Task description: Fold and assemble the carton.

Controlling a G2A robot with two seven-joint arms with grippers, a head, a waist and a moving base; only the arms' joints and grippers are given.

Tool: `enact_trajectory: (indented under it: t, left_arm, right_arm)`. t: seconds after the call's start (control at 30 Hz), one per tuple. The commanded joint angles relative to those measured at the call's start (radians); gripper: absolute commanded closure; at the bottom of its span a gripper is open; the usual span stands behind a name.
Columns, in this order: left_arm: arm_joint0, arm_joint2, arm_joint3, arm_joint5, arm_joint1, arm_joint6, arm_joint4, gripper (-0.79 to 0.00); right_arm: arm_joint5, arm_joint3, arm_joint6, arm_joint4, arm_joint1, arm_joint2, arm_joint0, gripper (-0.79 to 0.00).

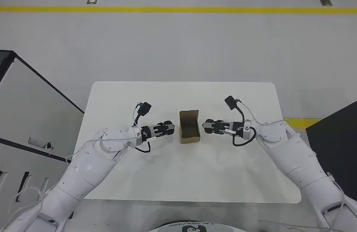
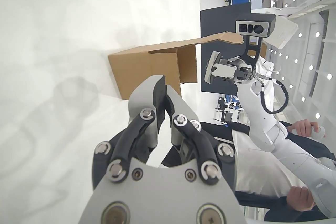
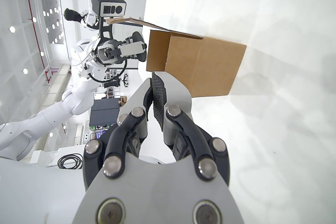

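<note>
On the white table point(image 1: 166, 180), the left gripper point(image 1: 171, 128) and the right gripper point(image 1: 206, 126) sit level with each other. Each has its fingers pressed together on nothing. Between them, just beside both tips, stands the brown carton point(image 1: 190, 133). Its top is open, and one flap point(image 1: 190, 113) is raised on the far side.

The carton point(image 1: 190, 132) stands directly between the left fingers point(image 1: 166, 129) and right fingers point(image 1: 210, 125), barring the straight line across; a narrow gap separates each from its wall. Table point(image 1: 184, 174) stretches wide behind and beside both.
</note>
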Motion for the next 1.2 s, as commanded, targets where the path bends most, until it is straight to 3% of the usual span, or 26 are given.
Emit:
enact_trajectory:
  t: [0.0, 0.63, 1.17]
  left_arm:
    - [0.006, 0.003, -0.003, 0.0, -0.003, 0.013, 0.004, 0.0]
    - [-0.049, 0.057, 0.058, -0.038, -0.045, -0.014, 0.012, 0.0]
    - [-0.043, 0.065, 0.06, -0.024, -0.067, 0.021, 0.025, 0.0]
  right_arm:
    - [0.009, -0.007, -0.028, -0.005, -0.002, -0.001, -0.007, 0.0]
    - [0.05, 0.067, -0.102, -0.036, -0.054, -0.078, 0.05, 0.0]
    - [0.064, 0.114, -0.122, -0.067, -0.087, -0.112, 0.081, 0.0]
